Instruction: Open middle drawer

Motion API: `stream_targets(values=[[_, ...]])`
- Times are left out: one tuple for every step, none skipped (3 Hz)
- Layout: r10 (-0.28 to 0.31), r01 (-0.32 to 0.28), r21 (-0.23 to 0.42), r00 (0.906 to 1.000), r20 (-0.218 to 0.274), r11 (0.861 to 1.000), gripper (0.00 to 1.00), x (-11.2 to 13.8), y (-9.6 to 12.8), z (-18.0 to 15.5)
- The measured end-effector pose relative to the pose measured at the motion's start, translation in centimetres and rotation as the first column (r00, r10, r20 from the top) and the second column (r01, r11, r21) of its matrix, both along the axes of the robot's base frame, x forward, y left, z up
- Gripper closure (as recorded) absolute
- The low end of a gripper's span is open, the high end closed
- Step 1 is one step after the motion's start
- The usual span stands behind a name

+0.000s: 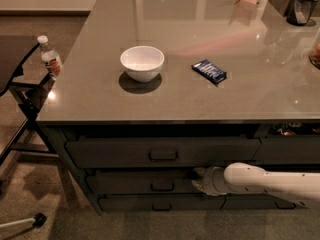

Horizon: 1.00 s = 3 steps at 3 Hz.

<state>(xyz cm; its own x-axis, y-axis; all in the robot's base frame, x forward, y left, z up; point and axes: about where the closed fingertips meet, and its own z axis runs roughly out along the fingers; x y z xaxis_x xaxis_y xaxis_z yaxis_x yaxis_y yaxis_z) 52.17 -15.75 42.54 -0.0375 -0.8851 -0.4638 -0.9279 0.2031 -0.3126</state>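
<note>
1. The middle drawer lies between two other drawers, under the counter's front edge, with floor before it.
2. The gripper is at its front, just right of the handle.
3. It is open, but how far and whether it is moving cannot be told; the arm is cut off at the right.

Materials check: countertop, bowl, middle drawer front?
Countertop: polished grey stone or laminate, glossy; it mirrors lights. Bowl: white glazed ceramic, possibly plastic; smooth sheen. Middle drawer: dark grey matte, likely painted metal or wood; no glare. Gripper sits at its front, right of the handle.
</note>
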Motion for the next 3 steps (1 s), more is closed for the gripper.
stream_targets(values=[[0.000, 0.000, 0.000, 1.0000, 0.000, 1.000, 0.14, 0.0, 0.0, 0.0], [0.000, 0.000, 0.000, 1.0000, 0.000, 1.000, 0.00, 0.0, 0.0, 0.0], [-0.013, 0.012, -0.030, 0.9993, -0.036, 0.999, 0.00, -1.0, -0.1, -2.5]])
